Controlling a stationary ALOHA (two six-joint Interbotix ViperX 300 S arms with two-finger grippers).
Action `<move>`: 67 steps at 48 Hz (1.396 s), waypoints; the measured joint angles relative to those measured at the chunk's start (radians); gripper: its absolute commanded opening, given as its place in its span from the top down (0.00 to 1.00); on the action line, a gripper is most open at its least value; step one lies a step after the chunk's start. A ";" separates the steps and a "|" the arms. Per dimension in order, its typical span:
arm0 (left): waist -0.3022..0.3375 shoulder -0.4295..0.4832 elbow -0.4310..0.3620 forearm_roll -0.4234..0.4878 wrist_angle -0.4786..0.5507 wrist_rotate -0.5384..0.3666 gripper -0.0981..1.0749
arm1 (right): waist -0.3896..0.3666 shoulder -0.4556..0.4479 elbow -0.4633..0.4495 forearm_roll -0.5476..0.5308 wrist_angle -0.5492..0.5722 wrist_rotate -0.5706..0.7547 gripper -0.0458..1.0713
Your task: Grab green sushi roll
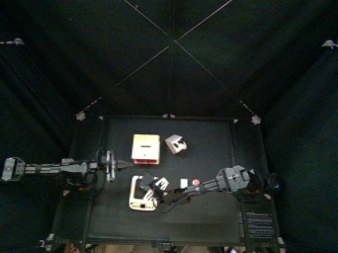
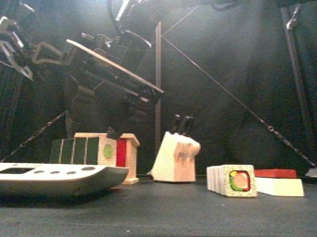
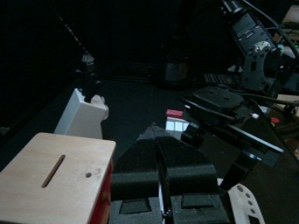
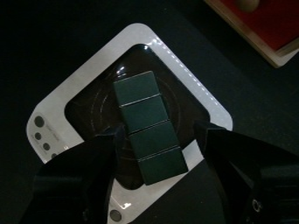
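The right end effector (image 4: pixel 152 166) hangs over a white cooktop (image 4: pixel 70 114) in the lower middle of the top view, its jaws spread wide on either side of a row of four dark green blocks (image 4: pixel 147 124) lying on the cooktop's dark plate; this row seems to be the green sushi roll, and the jaws are not touching it; the left end effector (image 3: pixel 163 171) rests at the left side of the tabletop (image 1: pixel 211 133), its jaws pressed together with nothing between them; just beside it in the left wrist view is a wooden box with a slot (image 3: pixel 52 175); further up the top view stand a toaster-like toy (image 1: pixel 144 148) and a small knife block (image 1: pixel 173 144), near each other.
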 measured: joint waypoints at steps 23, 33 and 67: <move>0.000 -0.002 0.000 0.000 -0.006 0.000 0.93 | 0.000 0.000 -0.008 0.000 0.037 0.000 0.11; 0.002 -0.002 0.000 0.000 -0.006 0.000 0.93 | 0.000 0.000 -0.017 0.002 0.037 0.000 0.11; 0.000 -0.002 0.000 0.000 -0.006 0.000 0.93 | -0.003 0.044 -0.018 0.040 0.037 0.000 0.12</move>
